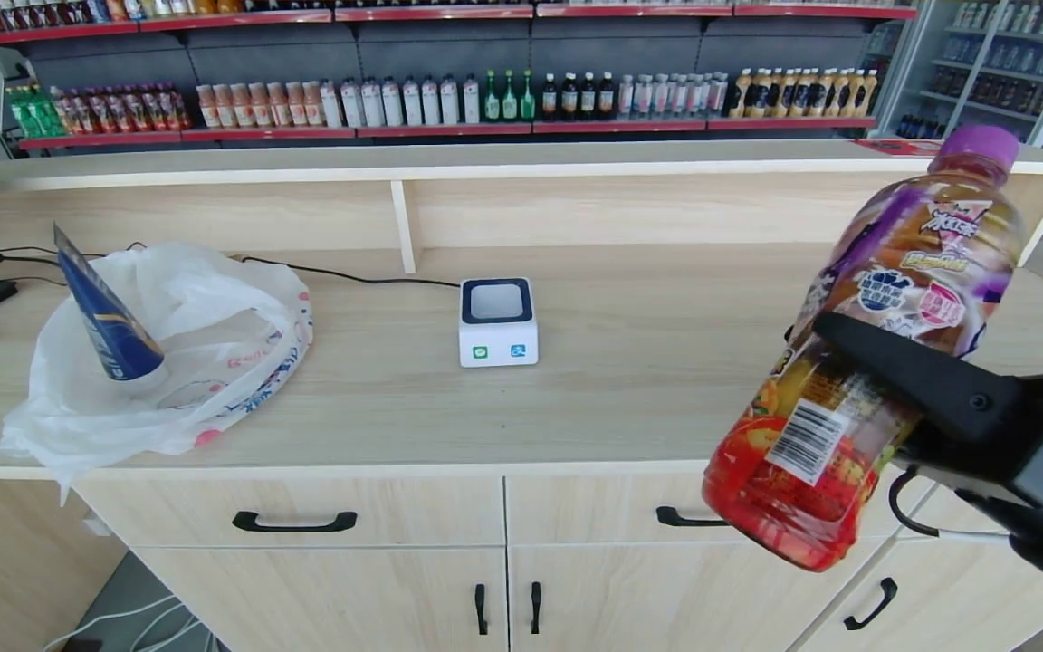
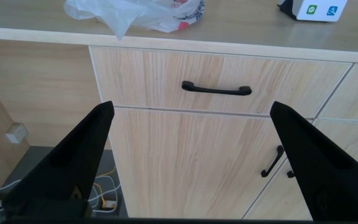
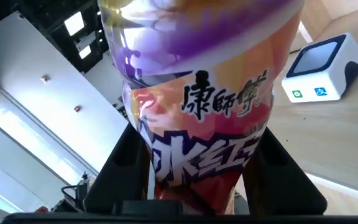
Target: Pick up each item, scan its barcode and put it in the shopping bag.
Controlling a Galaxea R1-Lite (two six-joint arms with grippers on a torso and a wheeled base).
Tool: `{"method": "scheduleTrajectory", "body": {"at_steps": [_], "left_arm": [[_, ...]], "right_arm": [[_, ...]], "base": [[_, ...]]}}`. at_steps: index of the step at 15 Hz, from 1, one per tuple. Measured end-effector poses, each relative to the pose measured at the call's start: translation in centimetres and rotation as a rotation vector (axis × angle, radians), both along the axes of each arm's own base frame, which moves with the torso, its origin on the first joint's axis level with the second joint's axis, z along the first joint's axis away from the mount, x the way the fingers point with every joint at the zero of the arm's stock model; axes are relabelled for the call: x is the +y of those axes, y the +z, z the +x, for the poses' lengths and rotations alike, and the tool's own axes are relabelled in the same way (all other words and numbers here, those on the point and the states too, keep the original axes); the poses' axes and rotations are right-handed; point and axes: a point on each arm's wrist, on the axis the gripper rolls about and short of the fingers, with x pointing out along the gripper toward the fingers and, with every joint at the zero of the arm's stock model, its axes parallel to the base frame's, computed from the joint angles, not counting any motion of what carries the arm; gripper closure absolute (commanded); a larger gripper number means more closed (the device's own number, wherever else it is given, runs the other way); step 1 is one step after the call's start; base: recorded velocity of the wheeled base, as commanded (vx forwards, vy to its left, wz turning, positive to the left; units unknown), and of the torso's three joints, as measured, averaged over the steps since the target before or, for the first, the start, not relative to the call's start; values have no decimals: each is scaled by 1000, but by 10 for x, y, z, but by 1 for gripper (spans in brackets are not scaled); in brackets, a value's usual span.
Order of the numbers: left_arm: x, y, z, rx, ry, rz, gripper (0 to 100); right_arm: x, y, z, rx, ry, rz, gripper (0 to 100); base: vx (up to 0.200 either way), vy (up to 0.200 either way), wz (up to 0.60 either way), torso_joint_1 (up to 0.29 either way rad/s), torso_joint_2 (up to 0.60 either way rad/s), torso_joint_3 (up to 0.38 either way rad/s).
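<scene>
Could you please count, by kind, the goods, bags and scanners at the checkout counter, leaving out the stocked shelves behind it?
drink bottle: 1
blue tube: 1
shopping bag: 1
barcode scanner: 1
Total: 4

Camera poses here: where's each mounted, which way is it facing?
Head view: on the head, looking forward and down at the counter, scanner and shopping bag; right gripper holding the bottle.
Left wrist view: on the left wrist, facing the drawer front below the counter; open left gripper.
Right wrist view: on the right wrist, looking along the right gripper at the bottle.
Shared: scanner in all three.
</scene>
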Motion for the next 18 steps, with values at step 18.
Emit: {"method": "scheduleTrajectory", "body": {"at_steps": [18], "left_arm": [[0,0,0,0,0,0,0]], "right_arm": [[35,6,-18,71,260,86,100]], "base": [[0,0,0,0,0,0]]}}
